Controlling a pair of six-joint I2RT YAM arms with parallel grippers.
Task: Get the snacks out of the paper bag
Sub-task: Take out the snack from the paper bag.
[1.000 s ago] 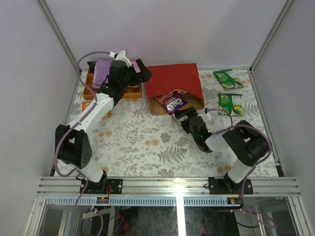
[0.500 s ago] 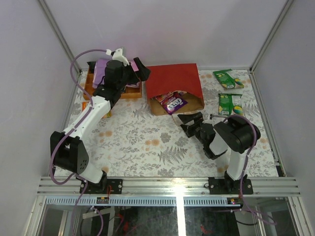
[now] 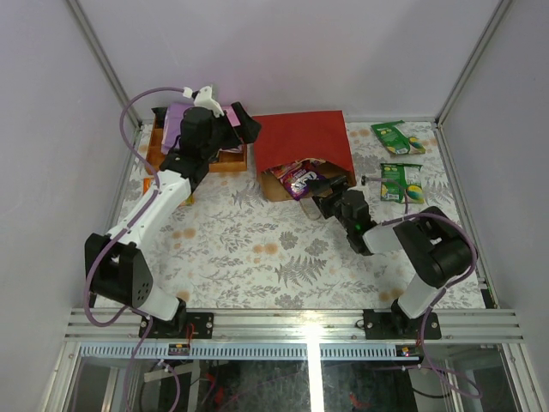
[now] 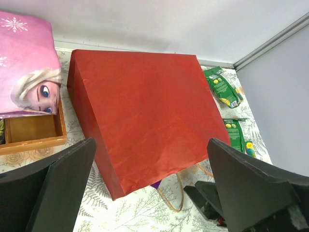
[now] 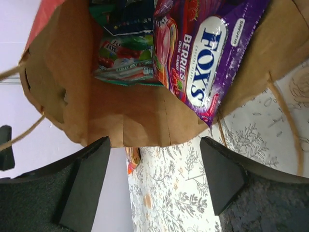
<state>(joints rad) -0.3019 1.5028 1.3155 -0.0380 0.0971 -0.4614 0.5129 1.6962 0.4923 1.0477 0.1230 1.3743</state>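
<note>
The paper bag (image 3: 302, 140) lies on its side, red outside, brown kraft mouth facing the arms. A purple Fox's packet (image 5: 207, 58) sticks out of the mouth, with green packets (image 5: 124, 60) and a dark blue one (image 5: 126, 17) deeper inside. My right gripper (image 5: 154, 145) is open just in front of the bag's lower lip, nothing between its fingers; in the top view the right gripper (image 3: 330, 187) sits at the mouth. My left gripper (image 4: 150, 147) hovers open above the bag's red side (image 4: 145, 101), touching nothing. Two green packets (image 3: 397, 137) (image 3: 401, 182) lie out on the table to the right.
A wooden box (image 3: 163, 159) holding a pink-purple folded cloth (image 4: 26, 72) stands left of the bag. A small orange pack (image 3: 147, 184) lies near the box. The bag's thin loop handles (image 4: 176, 193) trail on the floral tablecloth. Walls close in at the back and both sides.
My right gripper has swung back up to the bag's mouth after pulling away from it. The left gripper shifted slightly above the bag's rear and stays open.
</note>
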